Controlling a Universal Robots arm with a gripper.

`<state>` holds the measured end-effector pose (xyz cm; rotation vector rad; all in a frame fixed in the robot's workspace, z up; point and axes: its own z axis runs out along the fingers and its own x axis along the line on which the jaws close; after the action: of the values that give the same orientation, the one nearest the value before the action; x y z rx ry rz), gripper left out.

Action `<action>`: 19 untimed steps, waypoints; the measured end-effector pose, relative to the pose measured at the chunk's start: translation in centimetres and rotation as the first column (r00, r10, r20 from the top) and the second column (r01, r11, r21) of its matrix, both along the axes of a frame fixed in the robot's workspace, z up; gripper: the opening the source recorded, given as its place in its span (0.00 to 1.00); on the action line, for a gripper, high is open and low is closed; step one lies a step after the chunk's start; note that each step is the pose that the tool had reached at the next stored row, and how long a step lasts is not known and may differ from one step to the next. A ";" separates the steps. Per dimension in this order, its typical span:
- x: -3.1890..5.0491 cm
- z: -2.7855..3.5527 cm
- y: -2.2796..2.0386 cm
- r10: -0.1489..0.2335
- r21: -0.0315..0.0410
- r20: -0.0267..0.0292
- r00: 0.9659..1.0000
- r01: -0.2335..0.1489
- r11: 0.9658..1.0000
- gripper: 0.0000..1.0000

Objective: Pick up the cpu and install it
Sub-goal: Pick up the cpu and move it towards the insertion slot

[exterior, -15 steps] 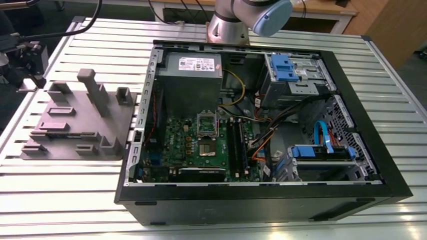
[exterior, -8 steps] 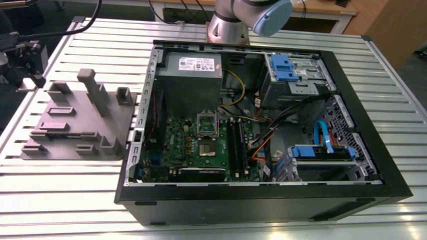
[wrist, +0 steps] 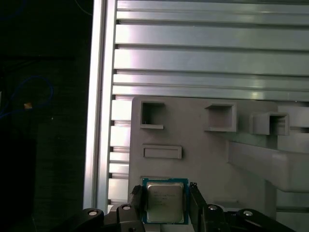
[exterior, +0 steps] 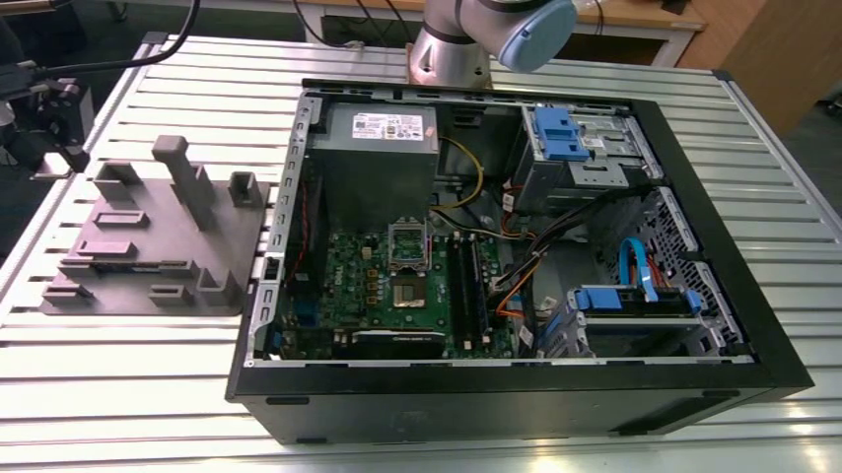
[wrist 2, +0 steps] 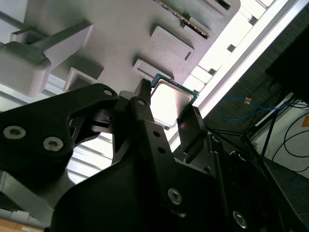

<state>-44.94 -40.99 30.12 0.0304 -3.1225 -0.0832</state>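
Cpu: count one; small flat square, silvery-grey metal top plate with a dull sheen, thin greenish rim; seen in both wrist views over the border strip of the tray, on the side nearest the table's long edge rail; resting or just lifted, could not tell.

Gripper: count one; matt black, angular, bolted with round-headed screws; two slim fingers pressed against opposite edges of the cpu, pinching it between them.

Tray: count one; grey moulded plastic, smooth and matt; square open pockets, shallow rectangular frames and tall upright blocks raised from a flat base; lay at nine o'clock of the computer case in the exterior view, just beside it.

Computer case: count one; black metal box, side panel off, interior exposed.

Inside the case:
- one green motherboard at seven o'clock
- one shiny rectangular socket frame with a hollow centre, on that board
- one grey metal box with a white label at eleven o'clock
- two blue plastic brackets, one at one o'clock and one at four o'clock
- loose orange, yellow and blue cables between them

Table: count one; ribbed aluminium slats, pale and reflective.

Arm: count one; silver tube with a light blue cap, stood at twelve o'clock of the case.
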 end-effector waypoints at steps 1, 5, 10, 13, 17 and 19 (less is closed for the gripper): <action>0.00 0.02 0.00 0.000 0.000 0.000 1.000 0.000 1.000 0.47; 0.00 0.08 0.00 0.000 0.000 0.000 1.000 0.000 1.000 0.47; 0.00 0.16 0.00 0.000 0.000 0.000 1.000 0.000 1.000 0.47; 0.00 0.23 0.00 0.000 0.000 0.000 1.000 0.000 1.000 0.47; 0.00 0.34 0.00 0.000 0.000 0.000 1.000 0.000 1.000 0.47; 0.00 0.37 0.00 0.000 0.000 0.000 1.000 0.000 1.000 0.47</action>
<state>-44.94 -40.99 30.49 0.0304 -3.1225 -0.0832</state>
